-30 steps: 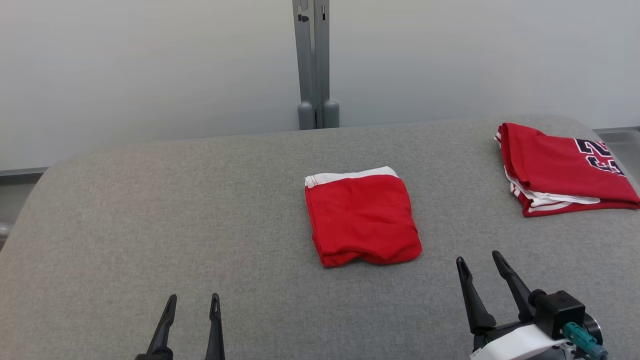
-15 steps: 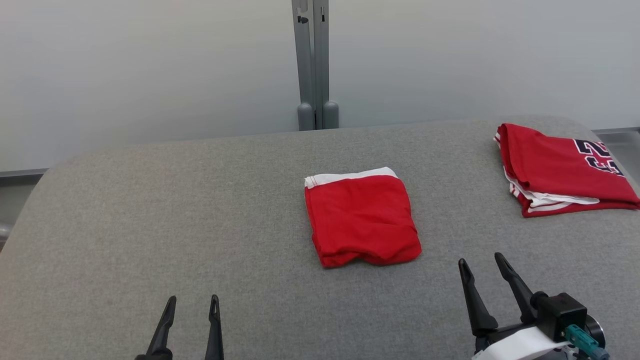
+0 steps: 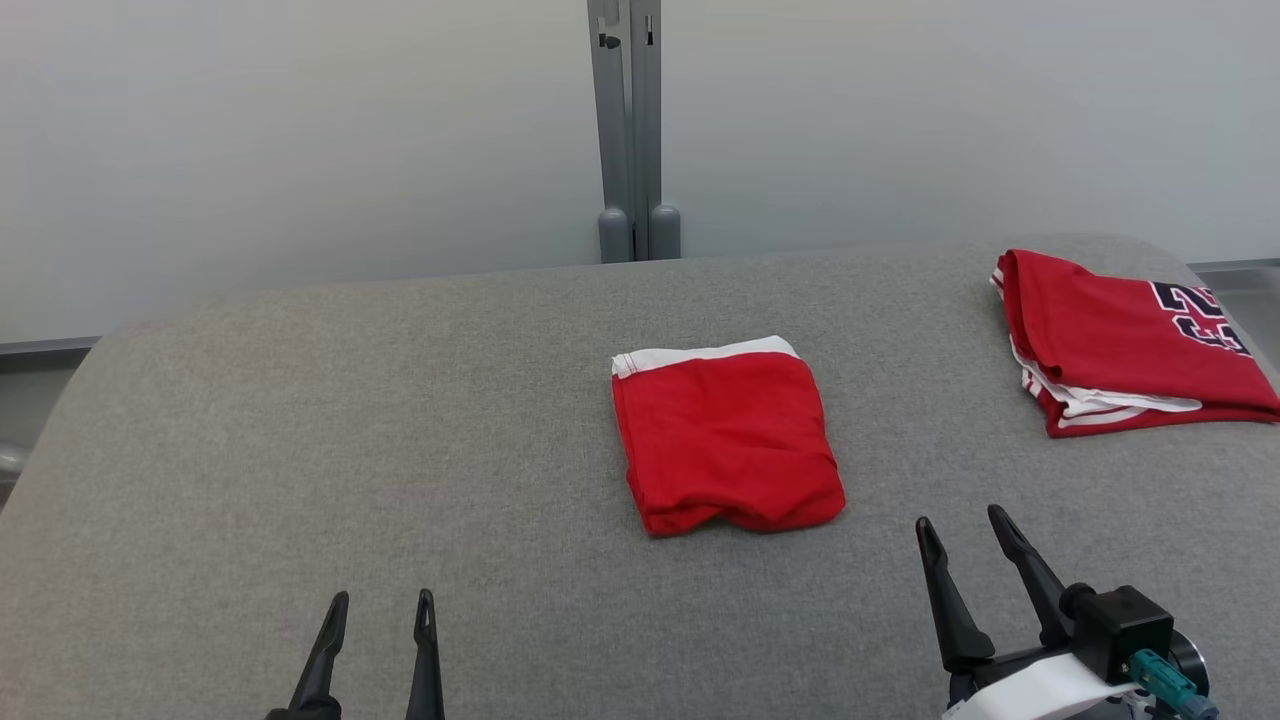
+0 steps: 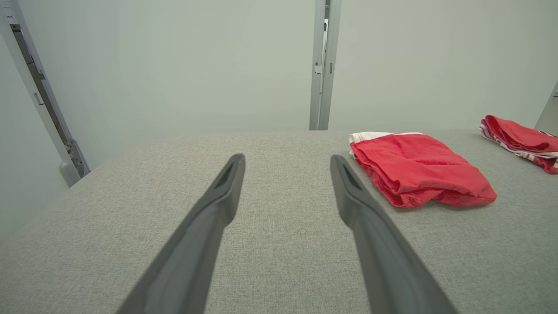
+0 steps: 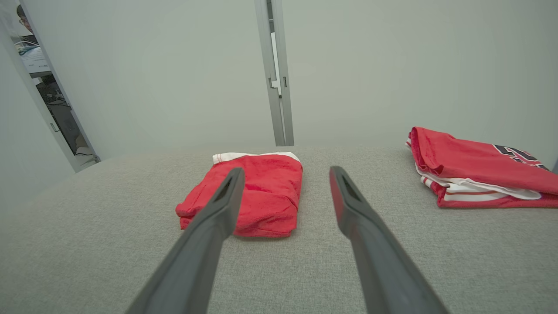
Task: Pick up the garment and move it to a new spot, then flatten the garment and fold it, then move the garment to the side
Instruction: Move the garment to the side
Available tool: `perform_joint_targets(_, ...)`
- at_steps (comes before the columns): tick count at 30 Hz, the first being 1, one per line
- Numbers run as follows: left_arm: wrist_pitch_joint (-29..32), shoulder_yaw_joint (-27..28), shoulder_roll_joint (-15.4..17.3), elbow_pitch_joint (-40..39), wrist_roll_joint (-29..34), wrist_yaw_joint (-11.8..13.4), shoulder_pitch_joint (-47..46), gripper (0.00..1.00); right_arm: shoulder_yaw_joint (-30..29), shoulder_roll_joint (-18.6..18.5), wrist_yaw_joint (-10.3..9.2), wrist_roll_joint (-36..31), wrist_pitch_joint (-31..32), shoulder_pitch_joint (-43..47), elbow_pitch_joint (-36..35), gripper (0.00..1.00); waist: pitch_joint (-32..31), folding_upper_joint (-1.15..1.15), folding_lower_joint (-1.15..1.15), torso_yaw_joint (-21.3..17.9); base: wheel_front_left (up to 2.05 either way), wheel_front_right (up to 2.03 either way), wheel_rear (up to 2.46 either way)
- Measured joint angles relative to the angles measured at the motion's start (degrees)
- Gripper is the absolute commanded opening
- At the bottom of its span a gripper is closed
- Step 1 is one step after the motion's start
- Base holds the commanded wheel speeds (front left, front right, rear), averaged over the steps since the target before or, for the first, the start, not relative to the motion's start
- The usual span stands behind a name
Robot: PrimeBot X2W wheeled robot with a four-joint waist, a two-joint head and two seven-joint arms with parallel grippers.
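Note:
A folded red garment (image 3: 727, 440) with a white band along its far edge lies in the middle of the grey table (image 3: 300, 420). It appears at the right in the left wrist view (image 4: 418, 170) and left of centre in the right wrist view (image 5: 253, 196). My left gripper (image 3: 381, 602) is open near the table's front edge, well to the garment's left. My right gripper (image 3: 962, 522) is open, empty, just right of and nearer than the garment.
A second folded red jersey (image 3: 1120, 340) with white trim and dark numerals lies at the table's far right, also in the right wrist view (image 5: 475, 170). A grey post (image 3: 630, 130) stands behind the table against a pale wall.
The right gripper has not moved. The garment and the left gripper stay put.

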Motion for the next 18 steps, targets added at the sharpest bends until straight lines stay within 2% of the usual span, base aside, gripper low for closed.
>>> perform_joint_targets(18,0.00,-0.59,0.00,-0.21,-0.15,0.29,-0.13,1.00,-1.03,0.45,0.00,0.18,0.00,0.00,-0.26,1.00,0.13,0.00,0.00,-0.05,0.00,0.00,0.00)
